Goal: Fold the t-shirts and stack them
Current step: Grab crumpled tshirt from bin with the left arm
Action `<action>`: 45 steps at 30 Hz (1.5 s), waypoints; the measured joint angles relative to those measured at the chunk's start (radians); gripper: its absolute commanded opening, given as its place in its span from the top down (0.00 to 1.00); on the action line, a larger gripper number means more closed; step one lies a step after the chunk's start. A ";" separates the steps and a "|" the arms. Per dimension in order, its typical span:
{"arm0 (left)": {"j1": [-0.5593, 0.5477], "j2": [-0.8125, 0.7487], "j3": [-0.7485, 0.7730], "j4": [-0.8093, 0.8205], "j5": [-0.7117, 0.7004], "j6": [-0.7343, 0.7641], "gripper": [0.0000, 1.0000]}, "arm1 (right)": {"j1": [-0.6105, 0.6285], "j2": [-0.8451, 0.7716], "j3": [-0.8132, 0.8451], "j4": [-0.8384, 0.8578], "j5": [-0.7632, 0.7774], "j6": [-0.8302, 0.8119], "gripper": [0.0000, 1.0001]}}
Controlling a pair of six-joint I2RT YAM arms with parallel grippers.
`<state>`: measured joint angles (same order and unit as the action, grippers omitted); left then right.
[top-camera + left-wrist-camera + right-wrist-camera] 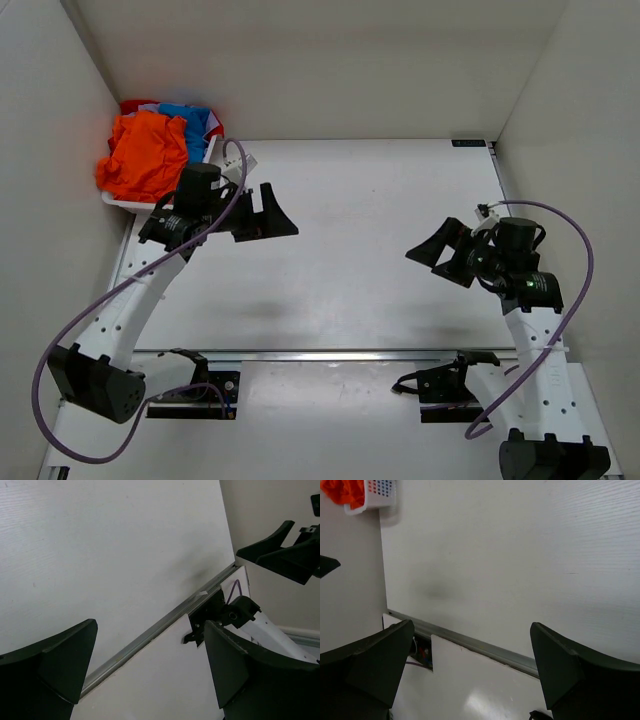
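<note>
An orange t-shirt (145, 155) lies heaped on top of a white basket (123, 203) at the table's far left corner, with a blue t-shirt (190, 120) and a bit of red cloth (132, 105) behind it. The orange t-shirt (342, 491) and the basket (380, 492) also show in the right wrist view. No green shirt shows. My left gripper (275, 212) is open and empty, just right of the basket, above the table. My right gripper (432, 255) is open and empty at the right side, its jaws pointing left.
A white table top (370, 230) lies between the arms. A metal rail (340, 354) runs along its near edge, with the arm bases on its near side and purple cables along the arms. White walls close in the left, back and right.
</note>
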<state>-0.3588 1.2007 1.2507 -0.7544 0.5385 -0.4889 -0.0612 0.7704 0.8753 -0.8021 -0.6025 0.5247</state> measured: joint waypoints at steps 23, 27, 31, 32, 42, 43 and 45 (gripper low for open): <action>0.217 -0.218 -0.247 0.519 0.308 -0.190 0.91 | 0.032 0.163 -0.005 0.109 -0.124 -0.036 0.54; 0.330 -0.038 -0.150 0.525 0.190 -0.250 0.77 | -0.076 0.212 0.089 0.071 -0.120 -0.089 0.54; 0.356 0.232 0.076 0.451 -0.066 -0.233 0.54 | -0.057 0.296 0.257 0.032 -0.089 -0.157 0.22; 0.355 0.317 0.179 0.412 -0.131 -0.217 0.53 | -0.048 0.312 0.290 0.028 -0.078 -0.171 0.18; 0.408 0.954 1.110 0.140 -0.655 -0.028 0.39 | -0.052 0.379 0.384 -0.021 -0.038 -0.246 0.20; 0.418 0.962 1.107 0.126 -0.699 -0.010 0.35 | -0.056 0.386 0.385 -0.028 -0.035 -0.250 0.20; 0.433 0.949 1.027 0.155 -0.796 0.045 0.31 | -0.058 0.409 0.398 -0.040 -0.019 -0.252 0.20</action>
<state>0.0742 2.1498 2.2772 -0.5991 -0.2577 -0.4435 -0.1188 1.1790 1.2736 -0.8417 -0.6212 0.2726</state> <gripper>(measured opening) 0.656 0.799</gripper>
